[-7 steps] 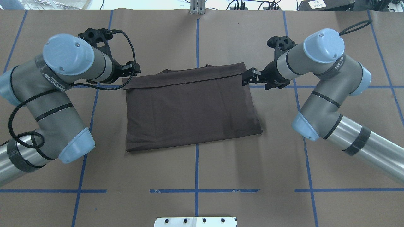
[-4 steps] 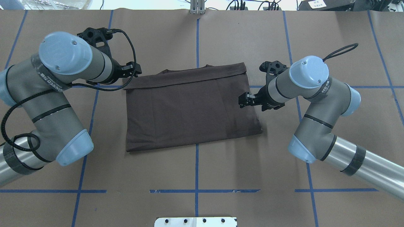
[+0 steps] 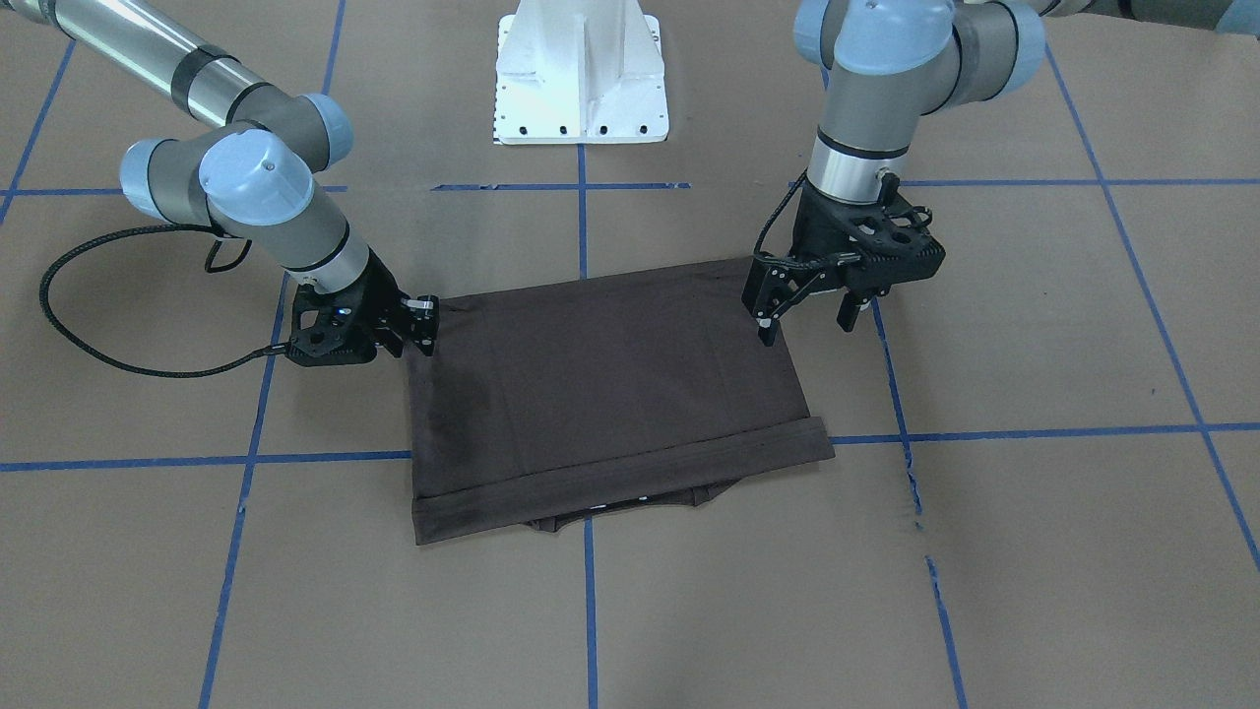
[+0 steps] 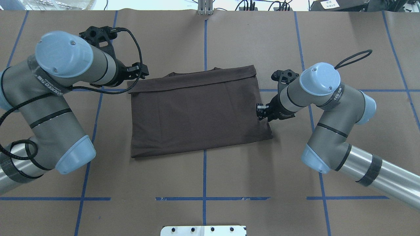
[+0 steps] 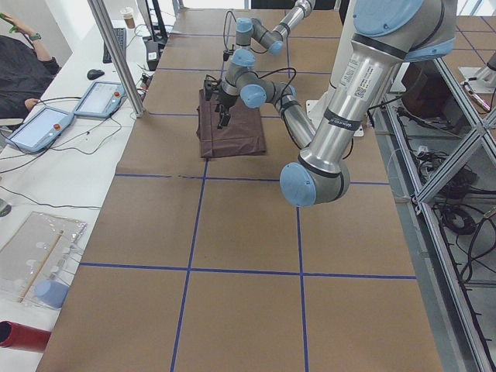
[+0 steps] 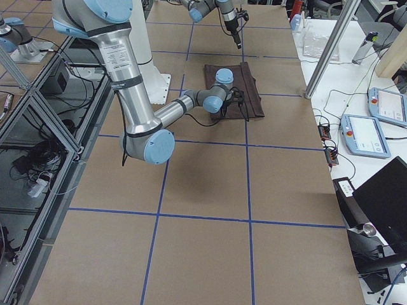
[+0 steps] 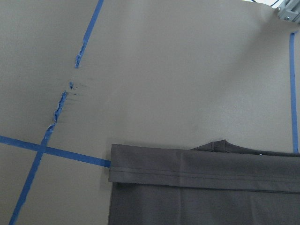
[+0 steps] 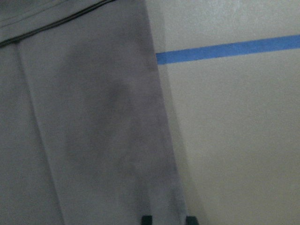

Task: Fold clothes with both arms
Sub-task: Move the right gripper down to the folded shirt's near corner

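Lying flat on the brown-papered desk (image 4: 262, 180): one dark brown T-shirt (image 4: 197, 114), folded to a rectangle, with a hem band across the edge farthest from the robot and the collar (image 7: 215, 146) peeking out just beyond that band. Left claw (image 3: 805, 323): hovering at the T-shirt's left edge, spread wide, one finger over the cloth, the other outside it, holding nothing. Right claw (image 4: 260, 111): low at the T-shirt's right edge, fingertips (image 8: 146, 219) slightly apart, flat cloth edge showing between them.
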### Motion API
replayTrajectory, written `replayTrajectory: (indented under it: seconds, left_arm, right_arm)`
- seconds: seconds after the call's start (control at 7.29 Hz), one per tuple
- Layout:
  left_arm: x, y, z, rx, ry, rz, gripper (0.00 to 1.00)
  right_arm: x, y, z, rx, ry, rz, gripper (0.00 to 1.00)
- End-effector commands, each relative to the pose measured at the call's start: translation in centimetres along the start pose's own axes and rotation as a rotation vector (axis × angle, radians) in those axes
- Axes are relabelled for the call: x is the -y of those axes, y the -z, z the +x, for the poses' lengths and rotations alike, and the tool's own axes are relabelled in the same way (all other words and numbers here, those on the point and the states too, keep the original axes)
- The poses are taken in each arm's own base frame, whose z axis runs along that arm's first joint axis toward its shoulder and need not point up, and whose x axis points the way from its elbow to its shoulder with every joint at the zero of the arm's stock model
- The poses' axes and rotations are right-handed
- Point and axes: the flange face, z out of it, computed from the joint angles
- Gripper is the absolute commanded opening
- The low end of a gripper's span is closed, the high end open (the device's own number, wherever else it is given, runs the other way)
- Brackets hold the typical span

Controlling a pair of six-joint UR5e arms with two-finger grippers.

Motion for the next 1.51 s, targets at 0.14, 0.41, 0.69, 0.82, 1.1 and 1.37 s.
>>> replayTrajectory:
  seconds: [0.14,0.41,0.69,0.82,1.1,1.37]
  left_arm:
    - [0.0,0.3,-0.2,-0.003,0.0,0.001,1.0]
    - [-0.1,0.3,-0.2,-0.003,0.0,0.001,1.0]
    - [-0.1,0.3,-0.2,-0.003,-0.002,0.001,1.0]
    - [0.0,0.3,-0.2,-0.003,-0.003,0.003,1.0]
    - [0.0,0.8,-0.1,-0.01,-0.003,0.006,1.0]
    - [0.0,1.1,-0.1,-0.015,-0.002,0.006,1.0]
  right_arm:
    - [-0.8,0.7,1.0,0.005,-0.002,-0.015,0.38]
    - [-1.8,0.8,1.5,0.004,0.002,-0.026,0.42]
    - [-3.1,-0.6,1.2,-0.008,0.013,-0.047,0.4]
    - [-4.0,-1.5,1.0,-0.016,0.022,-0.059,0.39]
    - [-4.1,-1.0,0.5,-0.005,0.026,-0.061,0.0]
    - [-4.7,-0.1,1.2,0.002,0.028,-0.064,0.0]
